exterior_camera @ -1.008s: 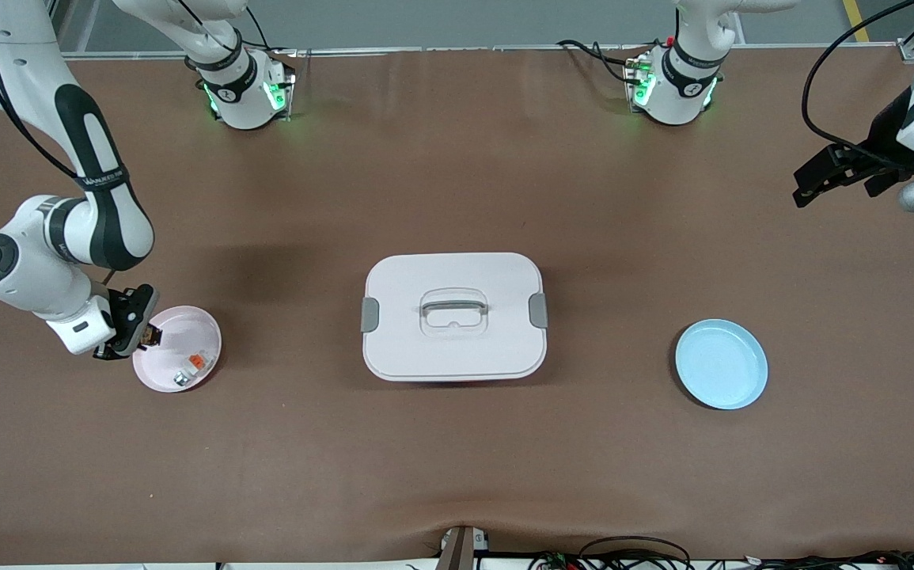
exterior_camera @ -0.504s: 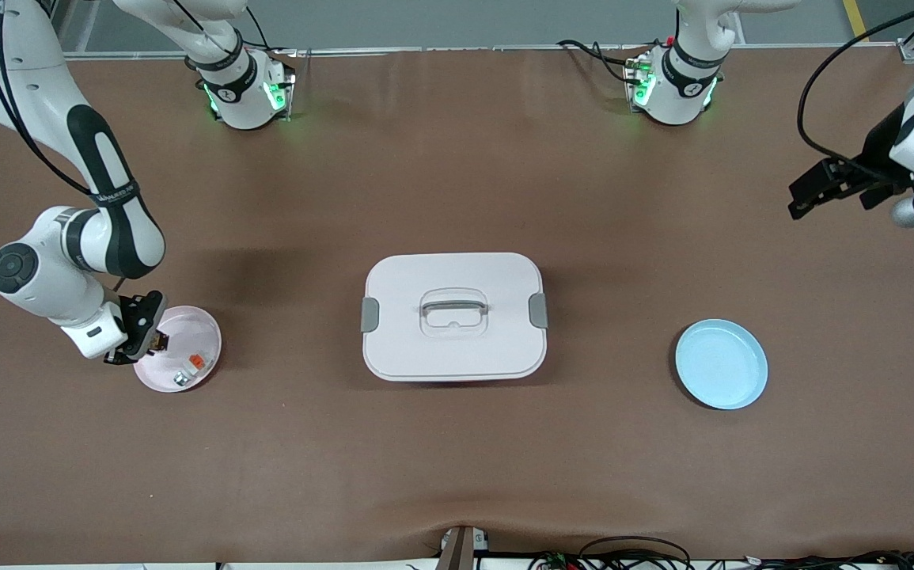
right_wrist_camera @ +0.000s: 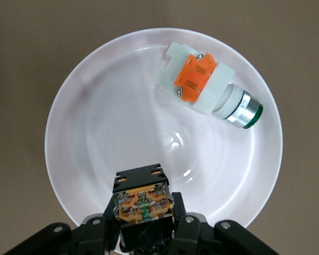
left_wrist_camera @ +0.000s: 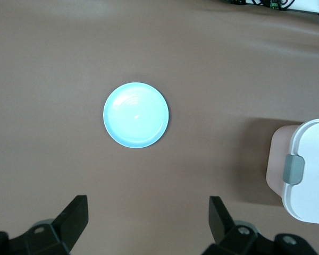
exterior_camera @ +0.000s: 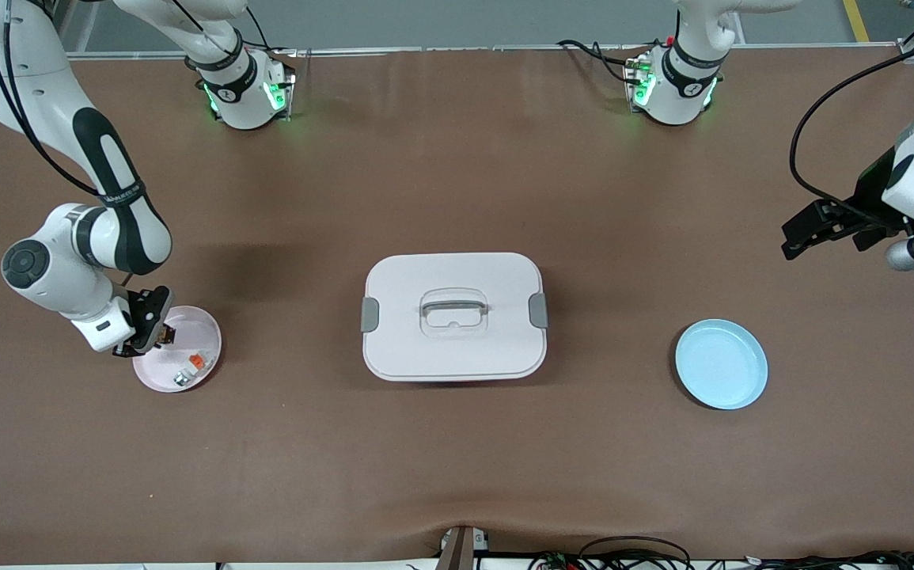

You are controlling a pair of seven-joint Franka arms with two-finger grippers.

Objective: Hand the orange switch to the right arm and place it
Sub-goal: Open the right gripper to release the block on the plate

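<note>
Brown matting covers the table (exterior_camera: 457, 459), with a closed white box (exterior_camera: 454, 317) at its middle, a pink plate (exterior_camera: 205, 339) toward the right arm's end and an empty blue plate (exterior_camera: 722, 364) toward the left arm's end. The right gripper (right_wrist_camera: 143, 226) hangs low over the pink plate's edge with its fingers clamped on the orange switch (right_wrist_camera: 142, 201), so the grasp looks finished; only the placing seems left. In the right wrist view the switch is just above the plate's rim, not yet resting on it, as far as can be judged. A whitish part with an orange tab and a metal end (right_wrist_camera: 204, 85) lies in the same plate, well apart from the switch. The left gripper (left_wrist_camera: 149, 223) is wide open and holds nothing, high above the bare mat near the blue plate; that arm waits.
</note>
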